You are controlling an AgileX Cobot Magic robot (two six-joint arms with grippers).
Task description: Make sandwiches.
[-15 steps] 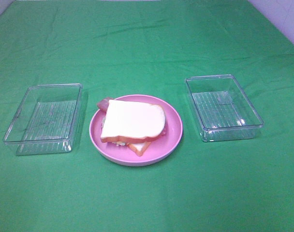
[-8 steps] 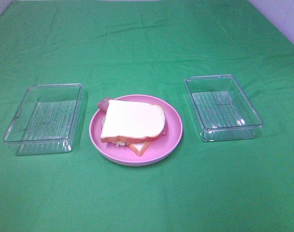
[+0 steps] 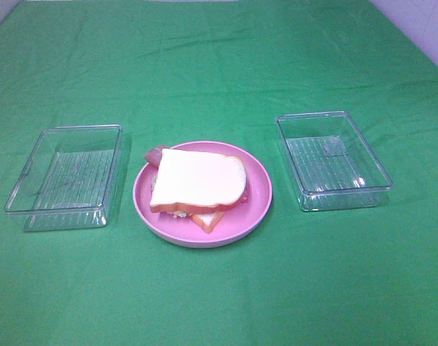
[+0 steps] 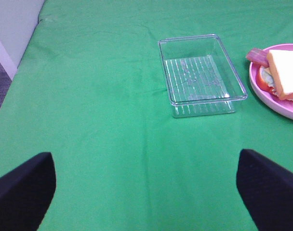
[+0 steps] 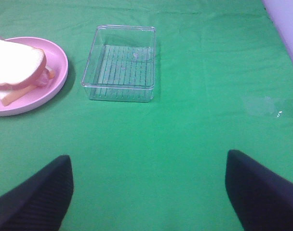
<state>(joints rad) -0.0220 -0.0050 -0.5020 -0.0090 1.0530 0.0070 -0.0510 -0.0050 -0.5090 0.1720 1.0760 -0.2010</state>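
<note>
Exterior high view: the sandwiches [image 3: 197, 184], a single toy stack topped by a white bread slice with orange-brown crust, sit on a round pink plate [image 3: 256, 209] at the centre of the frame, on a green cloth [image 3: 219, 65] that covers the table. A second bread slice pokes out beneath the stack toward the lower edge of the plate, and a pink-red bacon strip [image 3: 155, 153] juts from its upper left corner. Two clear ribbed plastic trays flank the plate: the left tray [image 3: 32, 193] lies at centre left, the right tray [image 3: 377, 176] at centre right, each near the plate but not touching it. No arm appears in this overhead picture. Seen from the left wrist, the left gripper [image 4: 146, 192] hangs above bare cloth with its dark fingers [image 4: 23, 190] spread wide at the lower corners of the frame, grasping nothing; the left tray lies ahead of it in the upper middle, the plate at the right edge. Seen from the right wrist, the right gripper [image 5: 149, 192] is likewise released, its fingers [image 5: 38, 197] far apart over the cloth, with the right tray in the upper middle and the plate at the upper left.
</note>
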